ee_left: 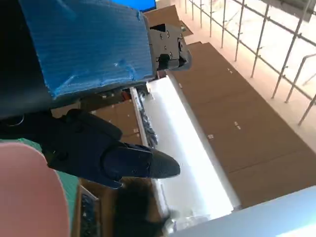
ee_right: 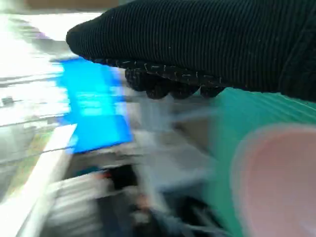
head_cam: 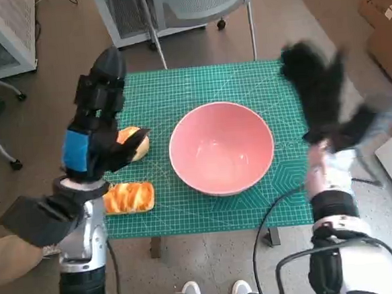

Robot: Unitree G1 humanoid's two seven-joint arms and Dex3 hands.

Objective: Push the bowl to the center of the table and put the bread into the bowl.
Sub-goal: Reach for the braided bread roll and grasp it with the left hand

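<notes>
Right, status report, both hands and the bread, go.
Left hand open, above the bread. Right hand raised, blurred, holding nothing. Bowl centered, empty. Two breads on the mat, one partly covered.

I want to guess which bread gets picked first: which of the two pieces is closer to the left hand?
The golden bread roll farther from the robot: the black left hand hovers over it, partly covering it. The striped golden loaf lies nearer the table's front edge, uncovered.
</notes>
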